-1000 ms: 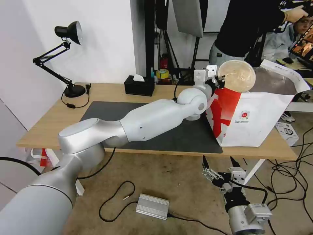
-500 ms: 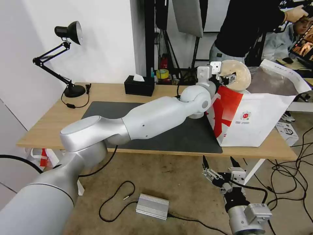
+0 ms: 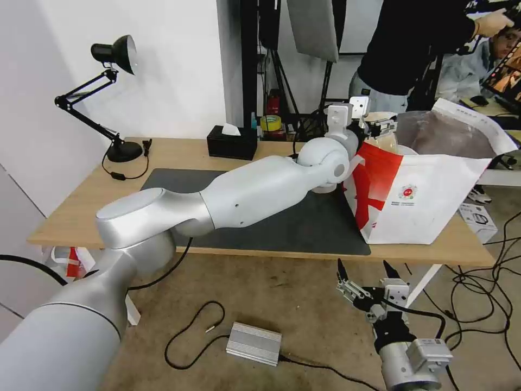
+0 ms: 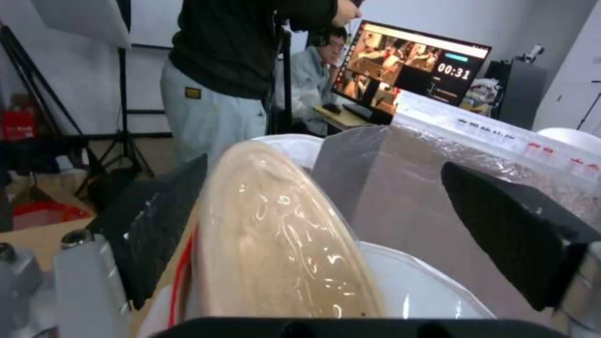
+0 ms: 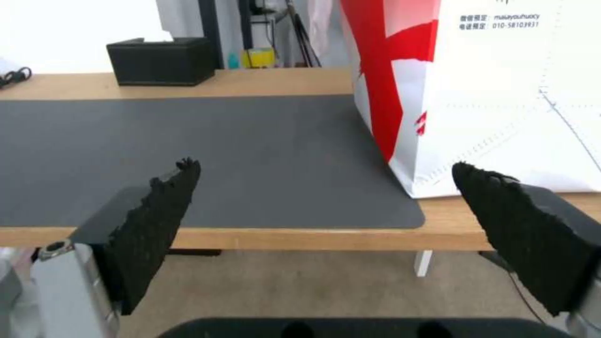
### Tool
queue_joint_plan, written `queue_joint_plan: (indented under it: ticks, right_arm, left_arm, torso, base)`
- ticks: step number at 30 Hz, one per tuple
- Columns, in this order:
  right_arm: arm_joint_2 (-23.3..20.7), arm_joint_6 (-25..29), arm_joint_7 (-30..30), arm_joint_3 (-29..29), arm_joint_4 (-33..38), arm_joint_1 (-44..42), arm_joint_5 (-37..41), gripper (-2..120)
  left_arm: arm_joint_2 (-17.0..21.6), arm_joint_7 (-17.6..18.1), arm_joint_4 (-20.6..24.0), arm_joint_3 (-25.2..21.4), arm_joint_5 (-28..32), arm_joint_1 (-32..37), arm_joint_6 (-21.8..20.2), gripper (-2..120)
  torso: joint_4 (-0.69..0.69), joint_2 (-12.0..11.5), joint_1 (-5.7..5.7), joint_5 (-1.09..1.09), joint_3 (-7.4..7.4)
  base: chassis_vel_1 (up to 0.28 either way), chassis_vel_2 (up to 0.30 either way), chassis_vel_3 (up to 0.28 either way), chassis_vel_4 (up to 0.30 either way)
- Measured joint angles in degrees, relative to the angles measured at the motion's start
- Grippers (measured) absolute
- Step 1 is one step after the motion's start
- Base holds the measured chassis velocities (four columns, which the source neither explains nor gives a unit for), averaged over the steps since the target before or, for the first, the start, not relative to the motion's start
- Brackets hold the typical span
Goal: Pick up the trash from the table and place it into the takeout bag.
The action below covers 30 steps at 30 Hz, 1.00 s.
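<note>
The takeout bag (image 3: pixel 423 201) stands open at the right end of the table (image 3: pixel 70 217), by the dark mat's right edge. My left gripper (image 3: pixel 380 126) hovers over the bag's left rim with its fingers spread wide. In the left wrist view, the beige paper bowl (image 4: pixel 275 234) stands on edge between the fingers (image 4: pixel 157 220), close to one of them. It rests on the white plastic bowl (image 4: pixel 426 291) against the foil lining (image 4: pixel 388 188). Its top peeks over the rim (image 3: pixel 384 140). My right gripper (image 3: pixel 366 277) hangs open below the table's front edge.
A black tissue box (image 3: pixel 232 142) and a desk lamp (image 3: pixel 111 98) stand along the table's far side. A person stands just behind the bag. Cables and a metal box (image 3: pixel 254 343) lie on the floor. A red-and-white plastic bag (image 3: pixel 65 260) sits under the left end.
The left gripper rose a little and opened, letting the beige paper bowl go into the takeout bag. The right arm has not moved.
</note>
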State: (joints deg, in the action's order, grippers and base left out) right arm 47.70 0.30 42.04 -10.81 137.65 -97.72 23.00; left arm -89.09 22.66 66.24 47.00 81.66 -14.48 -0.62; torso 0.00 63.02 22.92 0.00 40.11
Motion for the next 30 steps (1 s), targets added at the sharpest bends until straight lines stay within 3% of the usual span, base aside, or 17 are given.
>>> queue_joint_plan:
  ticks: [19, 27, 29, 30]
  right_arm:
    - [0.0, 0.0, 0.0, 0.0, 0.0, 0.0, 0.0, 100]
    - [0.0, 0.0, 0.0, 0.0, 0.0, 0.0, 0.0, 100]
    - [0.0, 0.0, 0.0, 0.0, 0.0, 0.0, 0.0, 100]
    - [0.0, 0.0, 0.0, 0.0, 0.0, 0.0, 0.0, 100]
  left_arm:
    - [0.4, -1.0, -0.5, -3.0, -3.9, -1.1, 2.3, 100]
    - [5.9, 2.2, 2.7, -4.1, -9.9, -1.6, 3.5, 100]
    - [10.2, 3.8, 7.1, -4.9, -12.9, -1.2, 4.1, 100]
    - [10.2, 3.8, 7.1, -4.9, -12.9, -1.2, 4.1, 100]
  torso:
    - [-0.01, 0.0, 0.0, 0.0, 0.0]
    - [0.01, 0.0, 0.0, -0.01, 0.0]
    - [-0.01, 0.0, 0.0, -0.01, 0.0]
    - [-0.01, 0.0, 0.0, -0.01, 0.0]
  base:
    - [0.0, 0.0, 0.0, 0.0]
    - [0.0, 0.0, 0.0, 0.0]
    - [0.0, 0.0, 0.0, 0.0]
    - [0.0, 0.0, 0.0, 0.0]
